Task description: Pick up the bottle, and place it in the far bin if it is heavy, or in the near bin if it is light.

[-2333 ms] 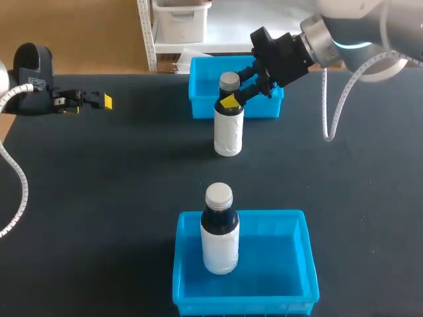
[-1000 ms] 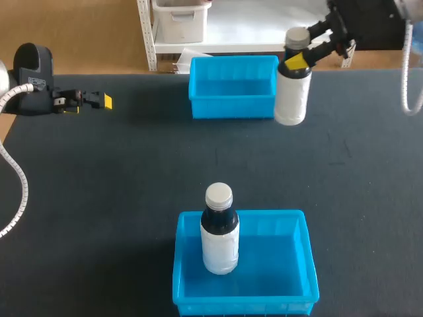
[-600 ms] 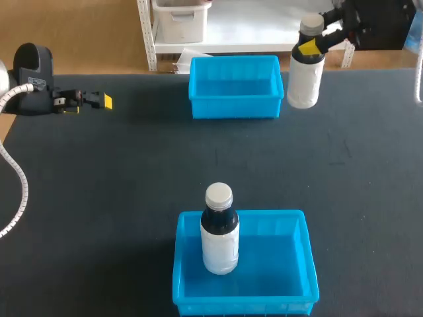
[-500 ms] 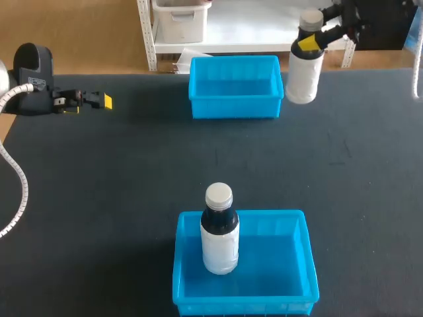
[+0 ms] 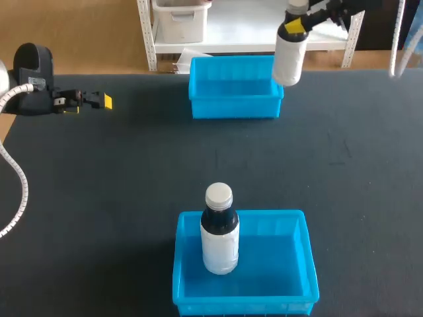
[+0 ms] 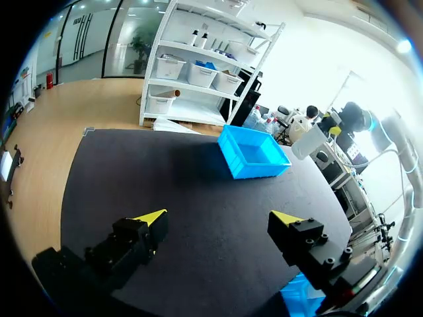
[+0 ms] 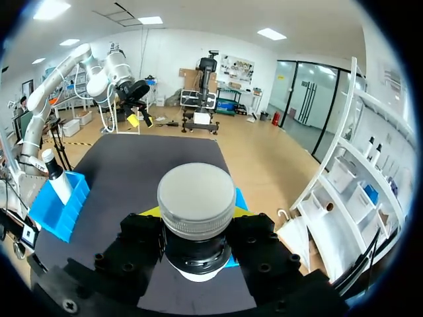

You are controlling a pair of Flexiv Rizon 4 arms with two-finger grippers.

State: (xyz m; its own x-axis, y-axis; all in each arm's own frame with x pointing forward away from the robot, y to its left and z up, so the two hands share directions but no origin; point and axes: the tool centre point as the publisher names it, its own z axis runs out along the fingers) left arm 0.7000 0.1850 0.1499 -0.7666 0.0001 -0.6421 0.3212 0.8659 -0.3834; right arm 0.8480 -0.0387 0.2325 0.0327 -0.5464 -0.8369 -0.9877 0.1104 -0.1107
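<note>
The right tool (image 5: 294,26) grips the upright bottle (image 5: 288,59) by its neck, above the right edge of the far bin (image 5: 231,109); the left tool (image 6: 221,216) gapes empty, well apart.

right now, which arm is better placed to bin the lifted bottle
Right. The right pincer is shut on the bottle, held up above the far bin's right rim. The left pincer sits open and empty at the table's left side.
</note>
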